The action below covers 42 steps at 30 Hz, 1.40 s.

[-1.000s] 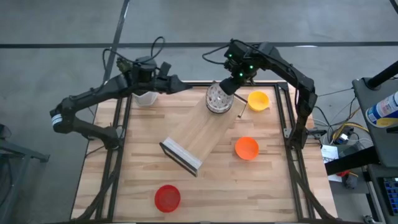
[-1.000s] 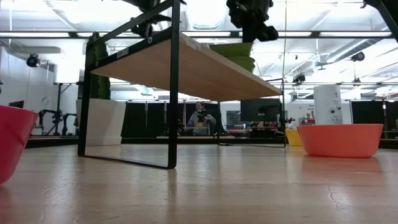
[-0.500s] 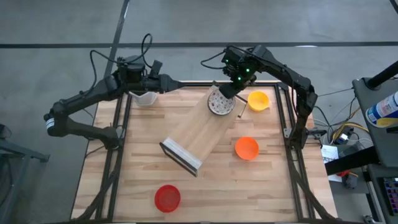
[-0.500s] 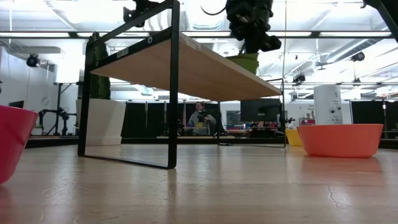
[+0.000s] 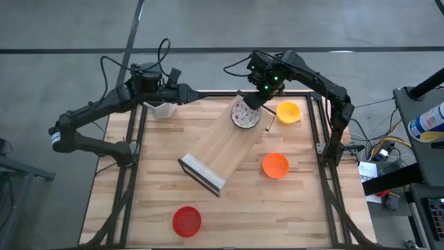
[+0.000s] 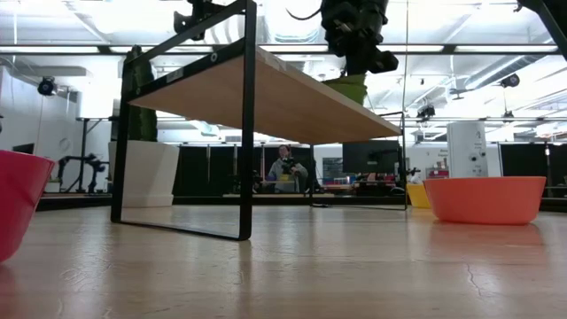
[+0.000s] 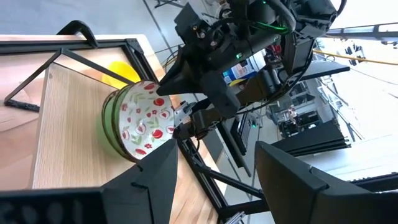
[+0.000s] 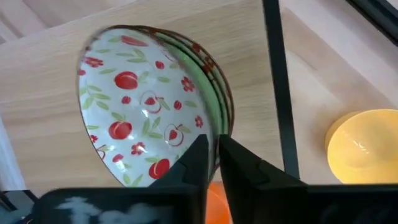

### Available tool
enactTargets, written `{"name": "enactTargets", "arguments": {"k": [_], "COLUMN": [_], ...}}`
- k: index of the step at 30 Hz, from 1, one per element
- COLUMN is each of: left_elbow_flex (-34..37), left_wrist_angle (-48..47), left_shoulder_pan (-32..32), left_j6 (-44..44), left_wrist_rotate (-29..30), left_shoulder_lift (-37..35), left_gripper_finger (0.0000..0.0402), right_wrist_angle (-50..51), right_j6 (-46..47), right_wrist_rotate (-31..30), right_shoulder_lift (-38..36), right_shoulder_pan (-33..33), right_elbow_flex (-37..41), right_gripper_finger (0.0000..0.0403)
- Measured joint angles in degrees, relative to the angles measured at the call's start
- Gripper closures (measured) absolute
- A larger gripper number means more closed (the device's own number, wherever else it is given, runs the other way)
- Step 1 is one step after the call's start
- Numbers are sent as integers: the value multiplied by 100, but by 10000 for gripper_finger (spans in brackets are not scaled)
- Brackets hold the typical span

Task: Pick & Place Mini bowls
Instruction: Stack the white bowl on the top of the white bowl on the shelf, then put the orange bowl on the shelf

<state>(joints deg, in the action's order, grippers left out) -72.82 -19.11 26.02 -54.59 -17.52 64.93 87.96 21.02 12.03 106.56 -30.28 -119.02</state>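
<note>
- Upper centre of the high view: the right gripper (image 5: 254, 102) pinches the rim of a stack of white, fruit-patterned mini bowls (image 5: 243, 113) on a raised wooden shelf (image 5: 220, 149).
- Left gripper (image 5: 182, 92), upper left, waits with its fingers half open and empty.
- Yellow bowl (image 5: 288, 112), orange bowl (image 5: 275, 165) and red bowl (image 5: 186, 220) lie on the table, seemingly unplaced.

right end effector (image 5: 251, 104) at patterned bowl (image 5: 243, 114)

Red bowl (image 6: 18, 199) — cut by low view's edge.
</note>
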Motion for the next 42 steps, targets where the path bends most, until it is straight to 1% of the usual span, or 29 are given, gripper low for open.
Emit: {"name": "enactTargets", "arguments": {"k": [4,8,10,13,18,25,29,37,42], "left_elbow_flex": [0,0,0,0,0,0,0,0,0], "left_wrist_angle": [0,-2,-2,-4,-52,-83,-83,-79,-79], "left_shoulder_pan": [0,0,0,0,-4,-4,-9,-13,-13], "left_j6": [-2,-4,-3,-3,-3,-2,-3,-2,-2], "left_wrist_rotate": [1,1,0,0,0,0,0,0,0], "left_shoulder_lift": [0,1,0,1,2,1,2,2,2], "left_gripper_finger": [197,197,197,197,197,197,197,197,197], "right_wrist_angle": [-2,-9,-9,-4,197,168,118,53,-2], "right_j6": [-92,-99,-68,-45,-30,-125,-176,-176,-229], "right_wrist_rotate": [0,-2,-46,-172,25,11,2,1,0], "right_shoulder_lift": [0,-1,-7,-7,-6,11,11,11,11], "right_shoulder_pan": [0,-11,-17,-15,-1,-8,-11,-11,-11], "right_elbow_flex": [-11,-188,-279,-348,-346,-271,-247,1,87], "right_gripper_finger": [319,282,271,268,291,346,368,384,385]}}
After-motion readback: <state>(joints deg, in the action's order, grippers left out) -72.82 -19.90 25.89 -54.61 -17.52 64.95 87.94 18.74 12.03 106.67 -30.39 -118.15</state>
